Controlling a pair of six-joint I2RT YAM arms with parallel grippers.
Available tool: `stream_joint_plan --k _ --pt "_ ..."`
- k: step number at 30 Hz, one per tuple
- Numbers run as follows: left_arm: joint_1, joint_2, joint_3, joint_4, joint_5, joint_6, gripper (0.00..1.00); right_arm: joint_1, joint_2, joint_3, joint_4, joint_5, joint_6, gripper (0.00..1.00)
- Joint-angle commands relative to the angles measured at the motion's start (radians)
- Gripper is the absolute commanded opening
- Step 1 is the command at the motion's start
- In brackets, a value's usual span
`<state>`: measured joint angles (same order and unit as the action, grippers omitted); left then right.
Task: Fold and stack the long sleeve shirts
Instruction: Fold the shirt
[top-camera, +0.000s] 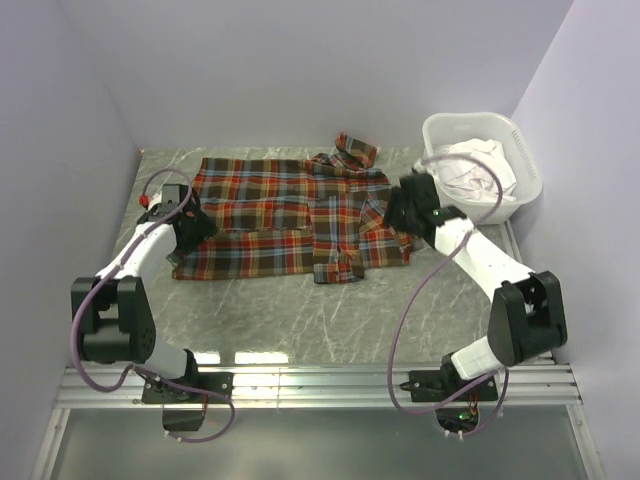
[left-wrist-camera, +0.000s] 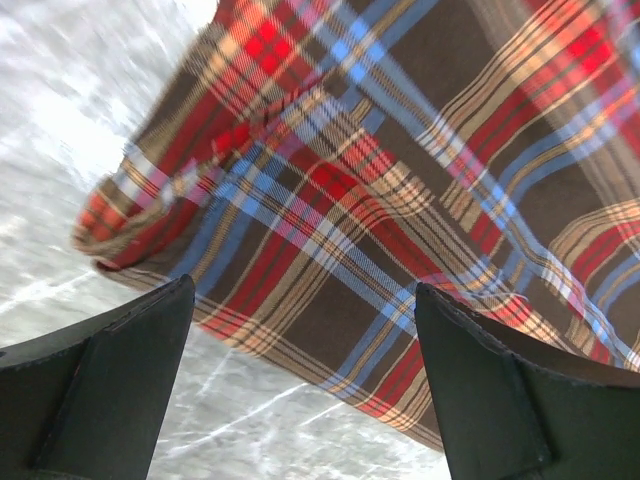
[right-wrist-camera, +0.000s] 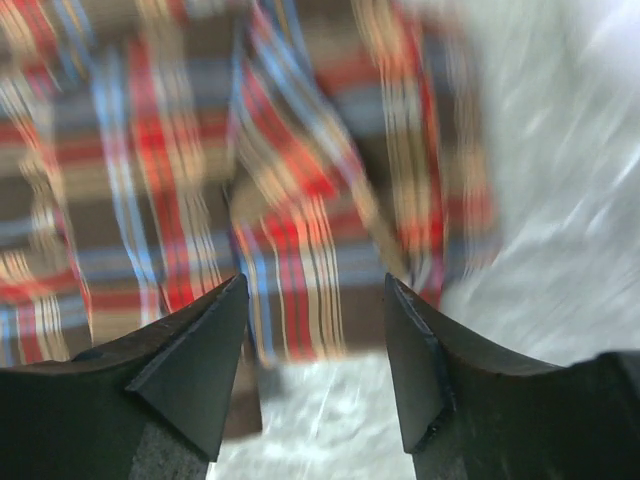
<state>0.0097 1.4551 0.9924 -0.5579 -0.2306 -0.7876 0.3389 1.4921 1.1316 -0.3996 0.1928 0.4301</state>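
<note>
A red, orange, teal and brown plaid long sleeve shirt (top-camera: 280, 215) lies spread flat on the marble table, with one cuff (top-camera: 355, 150) sticking out at the back. My left gripper (top-camera: 192, 232) is open at the shirt's left edge; the left wrist view shows the plaid cloth (left-wrist-camera: 400, 170) just beyond my open fingers (left-wrist-camera: 480, 390). My right gripper (top-camera: 400, 212) is open at the shirt's right edge; the right wrist view shows the blurred plaid cloth (right-wrist-camera: 280, 170) beyond my fingers (right-wrist-camera: 200, 360). Neither gripper holds cloth.
A white laundry basket (top-camera: 520, 200) holding white cloth (top-camera: 475, 170) stands at the back right, close behind my right arm. Lilac walls close in the left, back and right. A metal rail (top-camera: 320, 385) runs along the near edge.
</note>
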Motion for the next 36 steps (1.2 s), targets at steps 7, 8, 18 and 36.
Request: stream_joint_plan --k 7,8,18,36 --pt "0.009 0.116 -0.04 0.042 0.065 -0.124 0.96 -0.11 -0.015 -0.404 0.441 -0.326 0.337 0.61" --pt "0.013 0.125 -0.047 0.046 0.08 -0.127 0.96 -0.121 -0.006 -0.42 0.452 -0.335 0.348 0.61" --pt "0.101 0.088 -0.21 0.009 0.1 -0.2 0.95 -0.202 -0.032 -0.517 0.371 -0.29 0.378 0.55" --pt "0.059 0.163 0.158 -0.098 -0.073 -0.139 0.95 0.018 -0.058 -0.265 0.275 -0.194 0.088 0.78"
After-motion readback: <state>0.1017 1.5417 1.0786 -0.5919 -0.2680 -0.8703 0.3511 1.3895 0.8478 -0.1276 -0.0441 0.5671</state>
